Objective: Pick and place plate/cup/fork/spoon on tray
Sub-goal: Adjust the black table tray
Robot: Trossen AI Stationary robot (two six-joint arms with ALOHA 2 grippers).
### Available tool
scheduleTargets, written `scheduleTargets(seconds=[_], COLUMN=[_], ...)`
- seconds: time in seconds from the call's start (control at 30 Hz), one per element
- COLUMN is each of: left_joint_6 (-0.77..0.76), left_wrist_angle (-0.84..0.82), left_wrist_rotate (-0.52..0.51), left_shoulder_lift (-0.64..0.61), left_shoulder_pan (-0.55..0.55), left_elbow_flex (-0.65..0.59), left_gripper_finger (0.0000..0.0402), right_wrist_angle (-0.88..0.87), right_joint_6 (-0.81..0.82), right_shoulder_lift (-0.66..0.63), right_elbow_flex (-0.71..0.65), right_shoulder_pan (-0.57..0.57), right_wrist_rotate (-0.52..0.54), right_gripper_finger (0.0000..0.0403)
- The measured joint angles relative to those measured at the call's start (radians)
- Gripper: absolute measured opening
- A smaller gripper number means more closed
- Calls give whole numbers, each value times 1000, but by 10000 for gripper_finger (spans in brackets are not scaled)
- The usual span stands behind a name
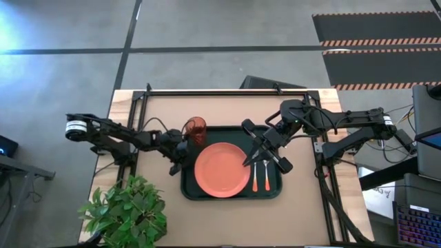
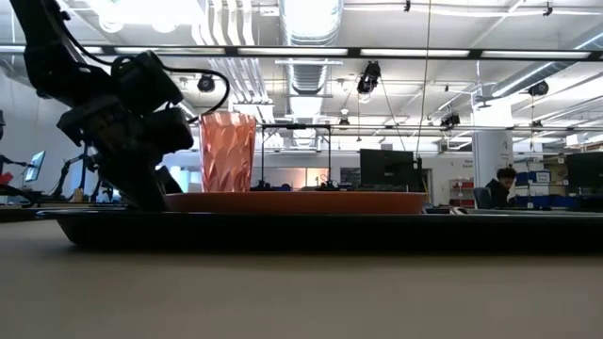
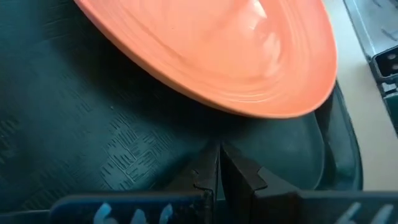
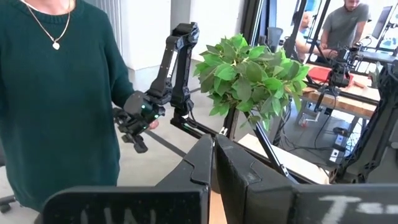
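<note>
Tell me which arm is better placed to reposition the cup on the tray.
Left. The left gripper sits at the tray's left edge, close to the cup in the far corner. The right gripper is across the plate, so it would have to reach over it.

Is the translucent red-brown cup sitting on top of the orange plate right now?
No: from above, the translucent red-brown tumbler cup stands on the dark green rectangular tray's far left corner, beside the round salmon-orange plate.

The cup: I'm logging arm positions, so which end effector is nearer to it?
Left. The left end effector sits just beside the cup, at the tray's edge; the right end effector is across the plate.
</note>
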Motion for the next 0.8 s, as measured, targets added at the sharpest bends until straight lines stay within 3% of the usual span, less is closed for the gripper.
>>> scheduleTargets(seconds=[0.43, 0.6, 0.8], left_joint_6=[-45, -54, -48], left_wrist_angle=[17, 5, 12], left_wrist_rotate=[-4, 47, 47], left_shoulder_lift=[-23, -124, -318], left_shoulder_pan=[-7, -8, -14], left_elbow_flex=[-1, -5, -7], left_gripper_finger=[0, 0, 0], right_wrist_angle=[-66, -134, -144], right_joint_6=[14, 13, 2], right_shoulder_lift=[0, -1, -1], right_elbow_flex=[0, -1, -2], right_shoulder_pan=[-4, -29, -98], right_wrist_rotate=[2, 79, 89], right_gripper_finger=[9, 9, 9])
